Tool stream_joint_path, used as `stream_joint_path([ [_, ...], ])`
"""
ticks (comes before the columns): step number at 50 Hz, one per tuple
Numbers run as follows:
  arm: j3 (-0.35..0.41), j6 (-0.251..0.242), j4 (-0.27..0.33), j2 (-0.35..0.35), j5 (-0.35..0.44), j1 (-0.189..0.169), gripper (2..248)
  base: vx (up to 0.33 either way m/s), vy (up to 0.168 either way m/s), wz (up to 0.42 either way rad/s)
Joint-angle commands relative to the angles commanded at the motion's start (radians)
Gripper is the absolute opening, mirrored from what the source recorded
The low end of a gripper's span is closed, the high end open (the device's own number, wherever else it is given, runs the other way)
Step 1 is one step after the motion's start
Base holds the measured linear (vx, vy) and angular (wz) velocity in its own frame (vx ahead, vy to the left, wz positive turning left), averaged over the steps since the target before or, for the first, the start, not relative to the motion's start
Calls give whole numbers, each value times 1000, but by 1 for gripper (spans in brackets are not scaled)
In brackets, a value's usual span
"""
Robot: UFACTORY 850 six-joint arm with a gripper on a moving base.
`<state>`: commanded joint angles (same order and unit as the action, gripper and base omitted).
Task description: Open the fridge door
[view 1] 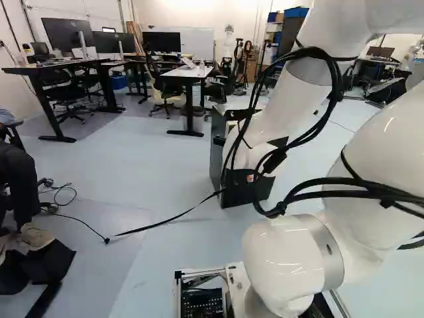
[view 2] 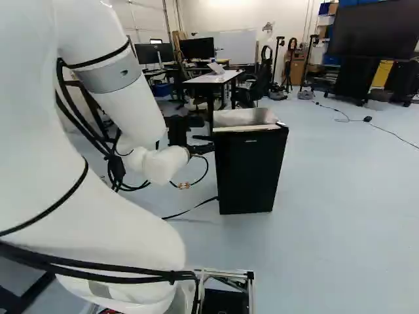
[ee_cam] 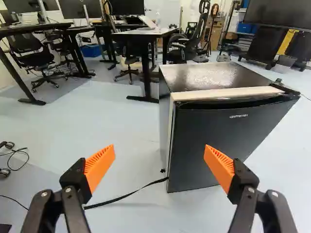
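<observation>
Wrist view shows you the fridge point(ee_cam: 209, 76) ahead, its door point(ee_cam: 218, 141) shut. Short of the fridge, your claw point(ee_cam: 159, 149) gapes wide, holding nothing. Likely step: approach; next, work toward the door edge point(ee_cam: 174, 145) opposite the hinge point(ee_cam: 285, 88).

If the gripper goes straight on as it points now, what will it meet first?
The open gripper would probably meet the fridge door first, with one finger; the other may pass beside it. The depth is unclear.

bright, even light; glare on the white arm point(view 1: 285, 258), sheen on the fridge top point(ee_cam: 209, 76), soft shadows.
</observation>
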<state>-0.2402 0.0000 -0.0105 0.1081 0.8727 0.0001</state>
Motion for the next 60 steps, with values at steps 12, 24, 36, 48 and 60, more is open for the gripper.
stream_joint_path([
  [12, -35, 0, -10, -36, 0, 4, 247, 0, 0, 0],
  [24, -67, 0, -22, -70, 0, 11, 247, 0, 0, 0],
  [36, -100, 0, -42, -103, 0, 18, 247, 0, 0, 0],
  [48, -130, 0, -68, -158, 5, 26, 247, 0, 0, 0],
  [60, -157, 0, -97, -214, 27, 33, 247, 0, 0, 0],
])
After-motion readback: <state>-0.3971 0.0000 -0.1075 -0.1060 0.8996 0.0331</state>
